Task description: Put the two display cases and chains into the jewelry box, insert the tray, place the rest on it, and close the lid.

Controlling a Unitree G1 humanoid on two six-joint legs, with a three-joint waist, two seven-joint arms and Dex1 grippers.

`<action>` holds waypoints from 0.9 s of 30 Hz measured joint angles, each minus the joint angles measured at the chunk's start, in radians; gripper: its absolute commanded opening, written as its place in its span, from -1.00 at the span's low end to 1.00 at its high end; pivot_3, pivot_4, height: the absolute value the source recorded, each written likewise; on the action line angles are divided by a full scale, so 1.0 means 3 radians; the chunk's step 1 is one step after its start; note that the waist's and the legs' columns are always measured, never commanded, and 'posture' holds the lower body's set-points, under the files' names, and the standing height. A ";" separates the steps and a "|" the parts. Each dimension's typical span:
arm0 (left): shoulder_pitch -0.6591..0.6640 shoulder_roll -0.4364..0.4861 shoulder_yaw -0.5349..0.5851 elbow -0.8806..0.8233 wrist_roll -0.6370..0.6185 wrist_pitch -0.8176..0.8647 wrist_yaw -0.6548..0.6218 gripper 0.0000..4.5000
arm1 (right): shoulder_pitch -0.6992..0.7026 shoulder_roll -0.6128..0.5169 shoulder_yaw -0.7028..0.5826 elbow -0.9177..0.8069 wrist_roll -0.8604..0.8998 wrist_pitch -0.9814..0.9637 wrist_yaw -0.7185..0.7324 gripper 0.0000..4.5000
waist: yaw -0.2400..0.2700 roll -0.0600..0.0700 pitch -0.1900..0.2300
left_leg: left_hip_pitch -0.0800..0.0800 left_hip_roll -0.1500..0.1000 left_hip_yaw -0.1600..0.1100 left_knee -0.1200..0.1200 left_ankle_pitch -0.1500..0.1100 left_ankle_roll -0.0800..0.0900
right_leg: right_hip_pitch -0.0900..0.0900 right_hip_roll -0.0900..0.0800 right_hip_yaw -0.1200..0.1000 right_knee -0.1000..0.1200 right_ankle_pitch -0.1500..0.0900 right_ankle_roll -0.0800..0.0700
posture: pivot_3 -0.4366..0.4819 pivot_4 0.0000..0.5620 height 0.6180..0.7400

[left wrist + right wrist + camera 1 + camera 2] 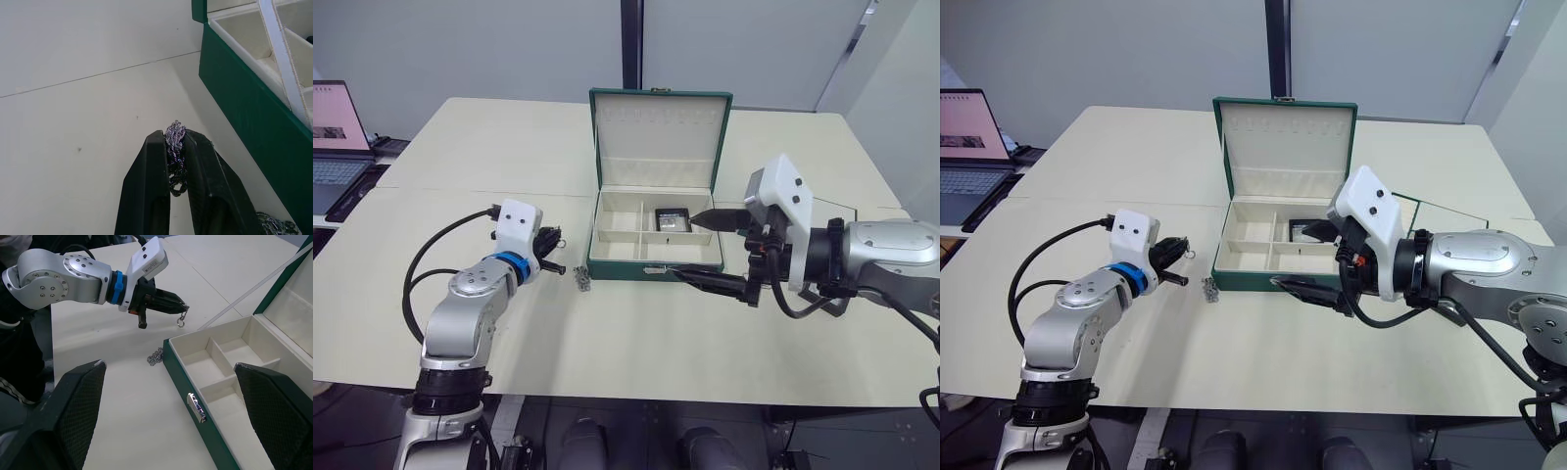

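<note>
The green jewelry box (pixel 656 264) sat open on the pale table (pixel 460 157), its lid standing up at the back. One black display case (pixel 673 217) already lay in a back section of the box.

The left gripper (pixel 177 147) was squeezed tight on a silver chain (pixel 174 138), which poked out past the tips, with a small loop dangling under them (pixel 181 323). It hung in the air just left of the box, not over it yet. A second chain (pixel 581 280) lay in a little pile on the table, right by the front left corner of the box.

The right gripper (pixel 710 250) was wide apart and held nothing. One finger pointed over the box near the display case, and the other sat in front of the box wall by the silver clasp (pixel 196 406).

What could go wrong? The chain was thin and slippery, so it might slide out and fall on the table. If the left gripper let go too early, the chain could catch on the box wall. The two arms were close, so they might bump over the box
</note>
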 measured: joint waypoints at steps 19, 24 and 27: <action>-0.0662 0.0529 0.0380 -0.1184 -0.0938 0.1726 -0.0227 -0.93 | 0.0743 -0.0418 -0.0719 0.0014 -0.0079 -0.0158 0.0438 1.00 | 0.0008 -0.0021 0.0018 | -0.0002 -0.0002 -0.0007 0.0001 -0.0001 0.0001 | 0.0002 0.0000 -0.0006 -0.0003 0.0000 0.0001 | -0.05 -0.47 1.00; -0.1089 0.0383 0.0075 -0.0913 -0.0900 0.1690 -0.0148 -0.93 | 0.1004 -0.0450 -0.0827 0.0051 -0.0359 -0.0318 0.0593 1.00 | 0.0009 -0.0022 0.0019 | -0.0002 -0.0004 -0.0006 0.0001 0.0001 -0.0001 | 0.0002 0.0000 -0.0004 -0.0003 0.0000 0.0001 | -0.05 -0.47 1.00; -0.1193 0.0266 -0.0180 -0.0637 -0.0816 0.1537 -0.0138 -0.93 | 0.1068 -0.0451 -0.0855 0.0066 -0.0442 -0.0367 0.0630 1.00 | 0.0005 -0.0022 0.0020 | -0.0002 -0.0003 -0.0005 0.0001 0.0001 -0.0003 | 0.0001 0.0001 -0.0002 -0.0003 0.0000 0.0000 | -0.05 -0.47 1.00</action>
